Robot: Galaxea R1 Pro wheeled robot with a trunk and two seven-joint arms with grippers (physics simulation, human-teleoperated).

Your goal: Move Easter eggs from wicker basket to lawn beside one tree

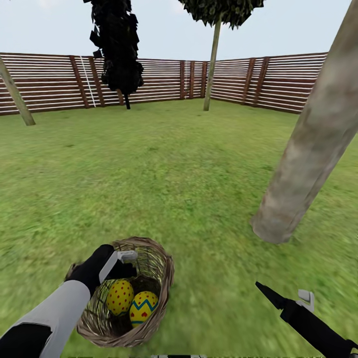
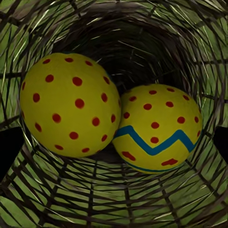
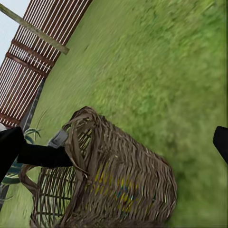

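Observation:
The wicker basket (image 1: 161, 278) sits on the lawn (image 1: 164, 164) just in front of me. Two Easter eggs lie side by side in it: a yellow one with red dots (image 1: 119, 297) (image 2: 69, 104) and a yellow one with a blue zigzag band (image 1: 143, 307) (image 2: 159, 128). My left gripper (image 1: 124, 268) reaches down inside the basket just above them. It is open, with its dark fingertips (image 2: 8, 147) wide apart on either side of the eggs and touching neither. My right gripper (image 1: 283, 301) hangs open and empty over the grass to the right of the basket (image 3: 128, 180).
A tree with a thick grey-brown trunk (image 1: 308, 149) leans up from the grass close by on the right. A thinner-trunked tree (image 1: 213, 64) and an almost black one (image 1: 117, 49) stand by the slatted fence (image 1: 278, 82). Another trunk (image 1: 15, 94) leans at far left.

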